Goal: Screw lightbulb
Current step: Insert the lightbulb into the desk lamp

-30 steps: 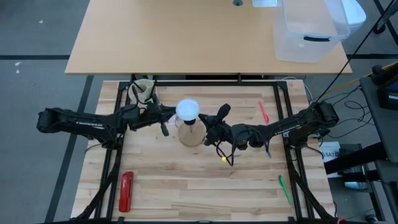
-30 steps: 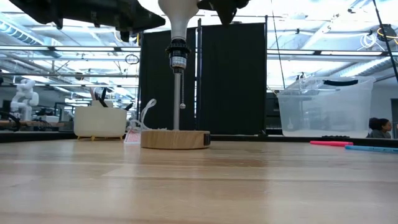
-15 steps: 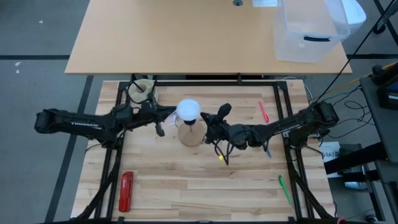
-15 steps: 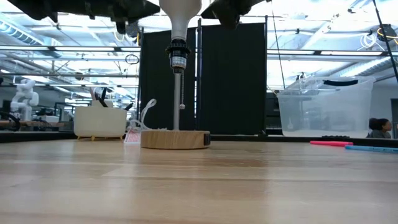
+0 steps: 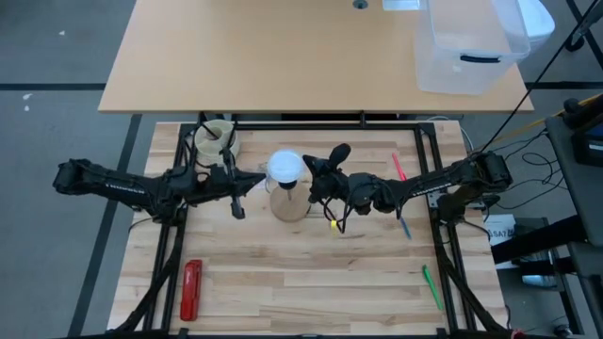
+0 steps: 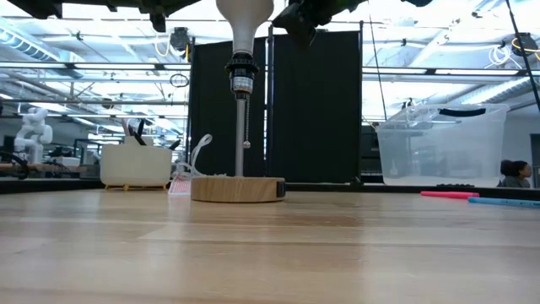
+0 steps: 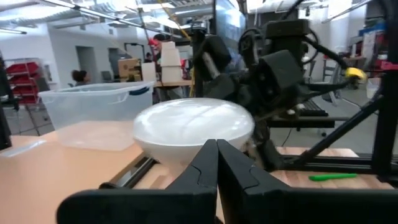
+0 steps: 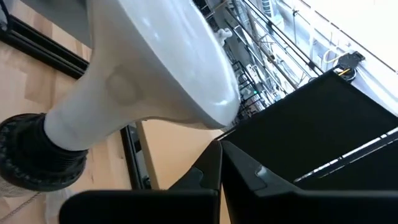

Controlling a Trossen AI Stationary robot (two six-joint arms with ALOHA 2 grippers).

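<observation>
High view: lightbulb [image 5: 285,167] is seated upright in black socket [image 6: 242,69], between both claws. Left gripper [image 5: 237,193] and right gripper [image 5: 318,176] are shut, empty, just beside bulb w/o contact; probably screwed in, so no grip needed.

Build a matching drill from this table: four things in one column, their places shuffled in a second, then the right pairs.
Things:
1. lightbulb
2. red tool
3. clear plastic bin
4. green pen

Places:
A. table's near left corner
B. on the far desk, at right
C. seated in the black socket on the lamp stand
D. near the table's right edge, toward the front

Pairs: 1-C, 2-A, 3-B, 4-D
</observation>
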